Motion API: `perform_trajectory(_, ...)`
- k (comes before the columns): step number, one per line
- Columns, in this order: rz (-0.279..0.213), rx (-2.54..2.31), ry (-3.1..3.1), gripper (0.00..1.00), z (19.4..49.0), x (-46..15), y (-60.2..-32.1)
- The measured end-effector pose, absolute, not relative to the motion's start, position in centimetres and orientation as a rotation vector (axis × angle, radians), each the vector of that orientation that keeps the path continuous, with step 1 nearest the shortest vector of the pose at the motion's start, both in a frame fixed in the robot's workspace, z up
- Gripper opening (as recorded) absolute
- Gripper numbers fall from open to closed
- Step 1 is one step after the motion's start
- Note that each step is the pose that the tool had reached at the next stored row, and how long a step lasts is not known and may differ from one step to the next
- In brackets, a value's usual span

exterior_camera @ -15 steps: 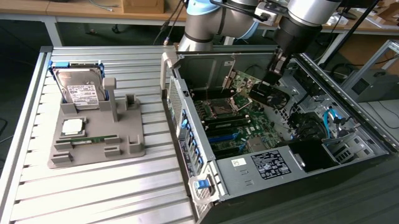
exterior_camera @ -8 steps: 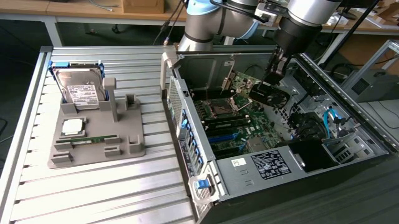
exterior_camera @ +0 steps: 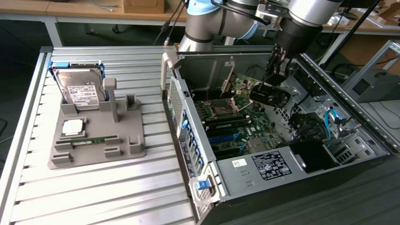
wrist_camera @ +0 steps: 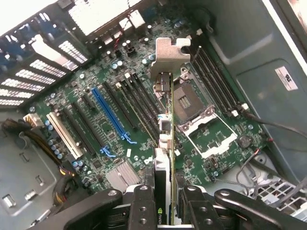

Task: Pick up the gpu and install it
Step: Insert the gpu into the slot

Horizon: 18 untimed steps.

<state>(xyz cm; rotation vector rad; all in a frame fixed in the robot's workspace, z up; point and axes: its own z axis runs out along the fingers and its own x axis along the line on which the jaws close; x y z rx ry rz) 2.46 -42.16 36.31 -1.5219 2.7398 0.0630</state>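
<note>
My gripper is shut on the gpu and holds it inside the open computer case, above the motherboard. In the wrist view the gpu is seen edge-on, a thin green board with its silver end bracket at the far end. It hangs near the processor socket, with black expansion slots between it and the long blue slot, and clear of the board. The gripper clamps the card from both sides with its black fingers.
A grey holder on the slatted table at the exterior view's left carries a hard drive, a processor chip and a RAM stick. Inside the case are the processor socket, a power supply and cables.
</note>
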Motion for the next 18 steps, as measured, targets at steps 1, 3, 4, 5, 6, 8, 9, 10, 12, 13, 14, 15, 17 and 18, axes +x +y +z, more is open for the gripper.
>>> perform_trajectory(1,0.063,-1.537,2.731,0.27,36.31,2.46,-42.16)
perform_trajectory(3,0.063,-1.565,2.716,0.27,36.30,2.46,-42.16)
perform_trajectory(4,0.063,-1.578,2.709,0.27,36.30,2.46,-42.16)
perform_trajectory(5,0.063,-1.593,2.700,0.27,36.29,2.46,-42.16)
perform_trajectory(6,0.063,-1.606,2.693,0.27,36.29,2.46,-42.16)
perform_trajectory(8,0.063,-1.636,2.675,0.27,36.28,2.46,-42.16)
perform_trajectory(9,0.063,-1.651,2.666,0.27,36.28,2.46,-42.16)
perform_trajectory(10,0.063,-1.664,2.658,0.27,36.27,2.46,-42.16)
perform_trajectory(12,0.064,-1.692,2.641,0.27,36.26,2.46,-42.16)
perform_trajectory(13,0.064,-1.707,2.632,0.27,36.26,2.46,-42.16)
perform_trajectory(14,0.064,-1.721,2.623,0.27,36.25,2.46,-42.16)
perform_trajectory(15,0.064,-1.735,2.614,0.27,36.24,2.46,-42.16)
perform_trajectory(17,0.064,-1.763,2.596,0.27,36.23,2.46,-42.16)
perform_trajectory(18,0.064,-1.776,2.587,0.27,36.23,2.46,-42.16)
